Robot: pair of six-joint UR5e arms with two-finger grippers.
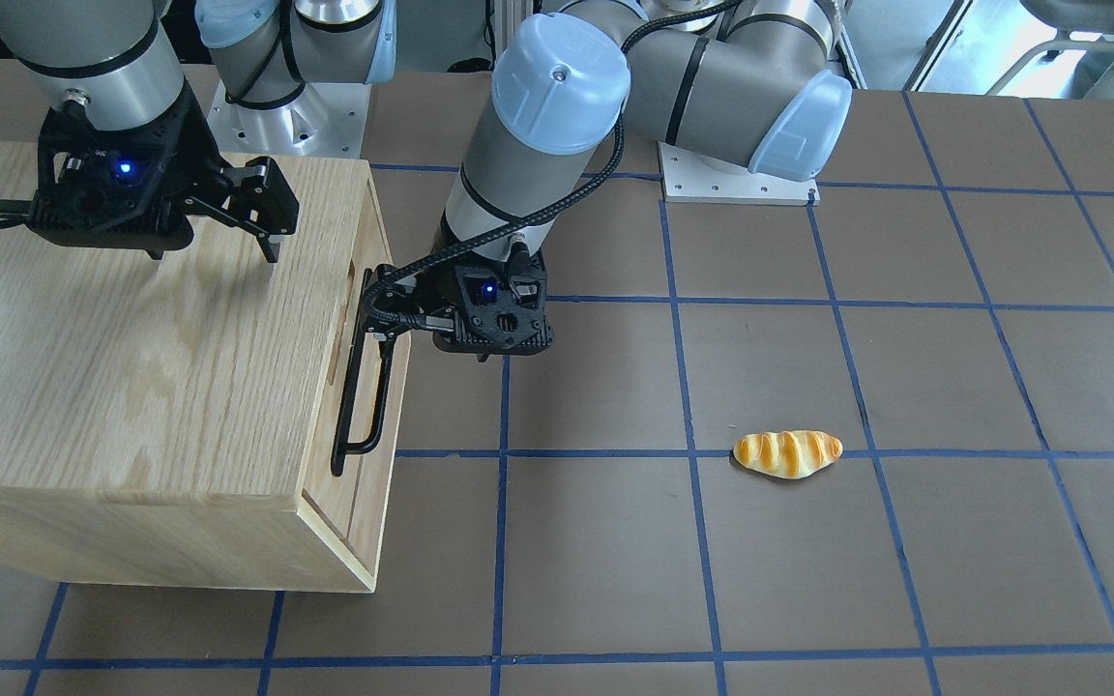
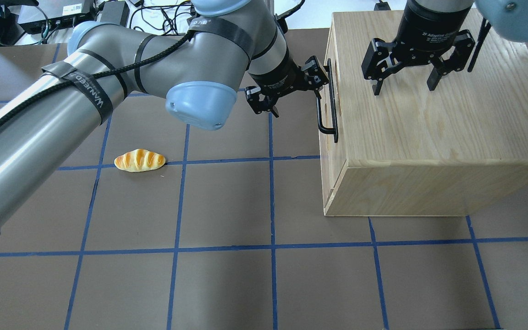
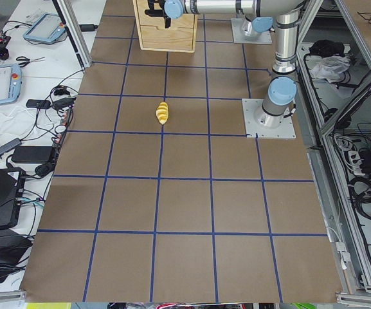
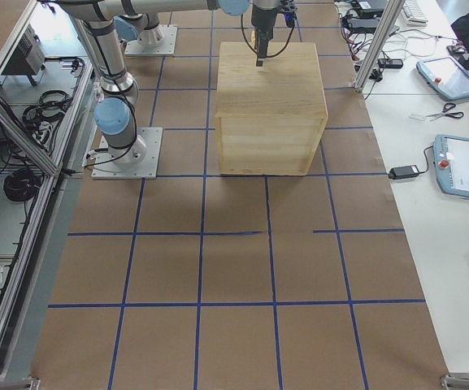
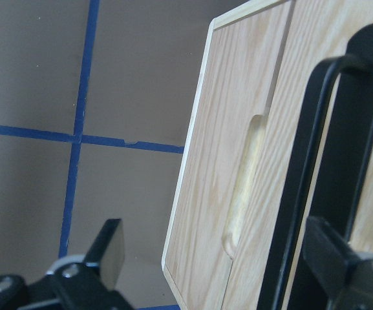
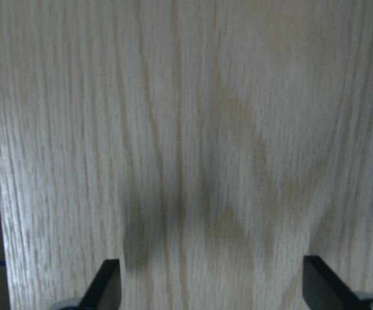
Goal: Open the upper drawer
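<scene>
The oak-grain cabinet (image 2: 429, 128) stands on the robot's right side of the table. The upper drawer (image 1: 368, 232) faces the table's middle and looks closed; in the left wrist view (image 5: 293, 77) the lower drawer's oblong slot (image 5: 243, 187) shows beside the long black bar handle (image 1: 351, 387) (image 2: 332, 101) (image 5: 302, 194). My left gripper (image 1: 378, 309) (image 2: 289, 89) (image 5: 218, 258) is open at the handle's far end, with the bar just inside one finger (image 5: 331, 258). My right gripper (image 1: 214, 256) (image 2: 404, 89) (image 6: 212, 290) is open, pointing down at the cabinet's top.
A toy bread roll (image 1: 787, 452) (image 2: 139, 160) (image 3: 162, 112) lies on the brown, blue-gridded table, well away from the cabinet. The cabinet also shows in the side views (image 3: 166, 29) (image 4: 271, 106). Both arm bases stand at the table's robot side.
</scene>
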